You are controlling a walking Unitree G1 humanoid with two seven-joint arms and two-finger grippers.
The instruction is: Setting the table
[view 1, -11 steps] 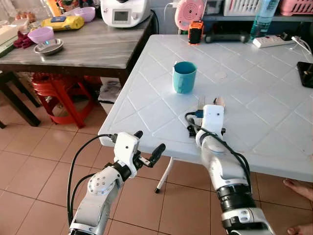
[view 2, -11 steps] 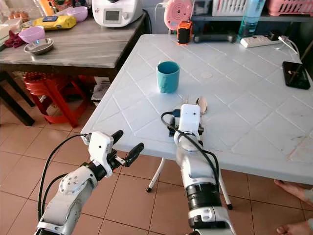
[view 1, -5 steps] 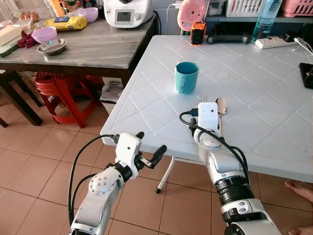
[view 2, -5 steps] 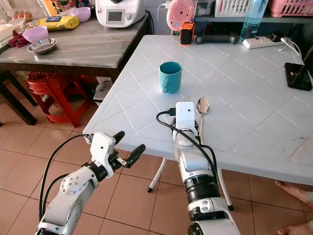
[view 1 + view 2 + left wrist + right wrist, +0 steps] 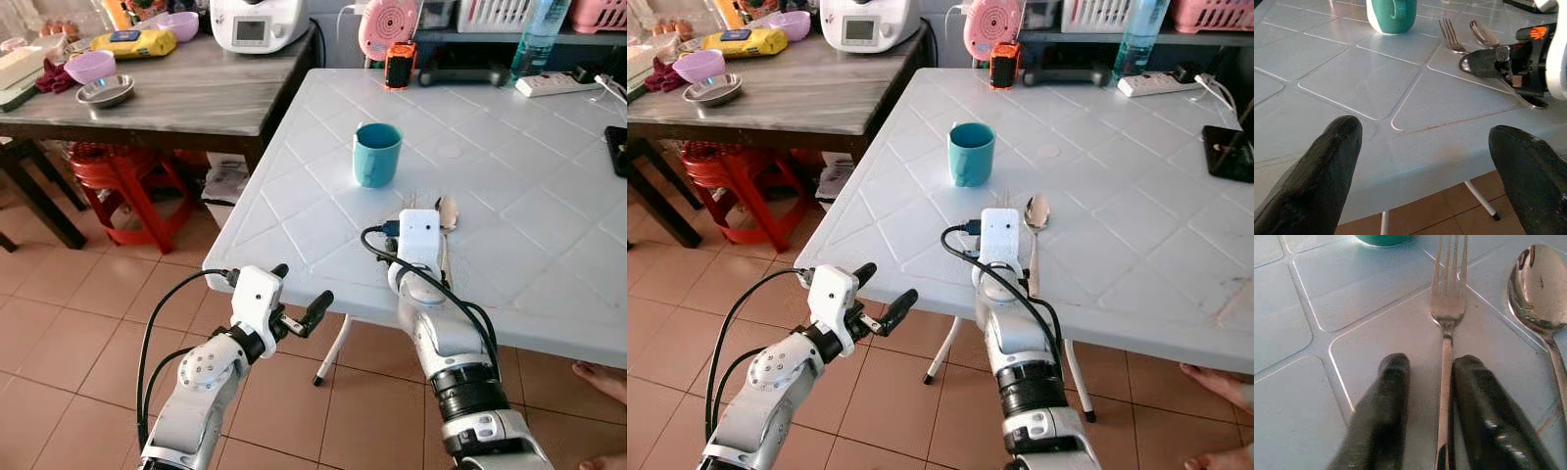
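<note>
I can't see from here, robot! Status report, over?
Right gripper low on the white table, fingers astride the fork handle. Left gripper open, off the table edge. Spoon beside; nothing blocking.

A teal cup (image 5: pixel 376 154) is standing on a white table (image 5: pixel 529 206) whose top is showing a moulded pattern of diamond-shaped panels, and beside it a silver fork (image 5: pixel 1448 313) and a silver spoon (image 5: pixel 1536 293) are gleaming, the spoon's bowl mirroring warm pinkish tones. The grippers' fingers (image 5: pixel 1382 421) are looking glossy black against silver arms (image 5: pixel 201 377) with white wrist housings, while the floor (image 5: pixel 59 323) is showing reddish-brown tiles with dark grout lines. On the grey wood-grain side table (image 5: pixel 186 88), purple bowls (image 5: pixel 83 68), a yellow packet (image 5: pixel 129 43) and a red stool (image 5: pixel 122 176) underneath are adding brighter colours.
</note>
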